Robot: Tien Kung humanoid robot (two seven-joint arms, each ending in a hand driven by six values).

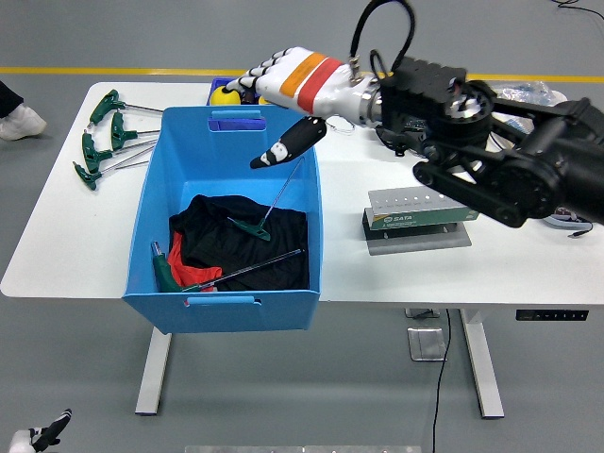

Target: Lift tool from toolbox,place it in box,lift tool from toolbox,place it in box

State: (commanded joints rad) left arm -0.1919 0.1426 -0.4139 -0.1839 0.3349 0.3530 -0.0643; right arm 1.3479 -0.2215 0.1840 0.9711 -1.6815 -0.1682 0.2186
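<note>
Right hand: above the far rim of the blue box, fingers spread, thumb hanging down — holding nothing.
Left hand: only a bit shows at the bottom left corner; can't tell its fingers.
Tool just in the box: green T-handle on the dark cloth, shaft leaning up against the right wall.
Second tool: lies across the cloth near the front wall.
Other tools: a green-handled cluster on the table, left of the box.
Toolbox: grey case, right of the box.
</note>
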